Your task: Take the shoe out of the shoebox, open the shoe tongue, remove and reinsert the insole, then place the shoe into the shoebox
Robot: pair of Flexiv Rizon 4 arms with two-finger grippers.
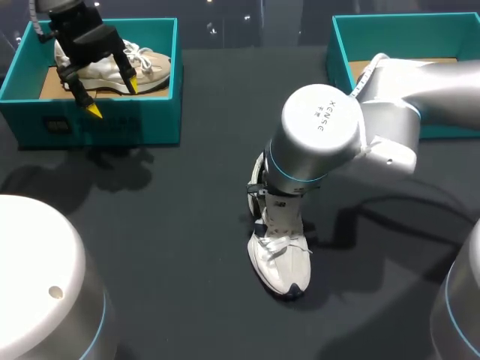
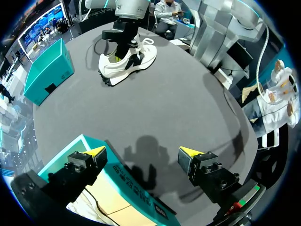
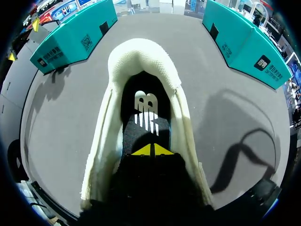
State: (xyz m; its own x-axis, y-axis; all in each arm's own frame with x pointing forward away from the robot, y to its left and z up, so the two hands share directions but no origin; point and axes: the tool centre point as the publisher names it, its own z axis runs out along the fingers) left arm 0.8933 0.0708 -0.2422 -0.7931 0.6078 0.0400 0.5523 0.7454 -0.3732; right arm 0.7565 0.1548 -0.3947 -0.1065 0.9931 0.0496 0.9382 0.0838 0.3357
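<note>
Right fingers closed tip to tip, white shoe around them on table, dark insole just under tips. Insole likely thin, floppy; pinch its heel edge. Left fingers spread, empty, shoebox rim beneath.

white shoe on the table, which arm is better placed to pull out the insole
Right: its gripper is inside the white shoe, tips at the insole. The left gripper hangs open over the far shoebox.
</note>
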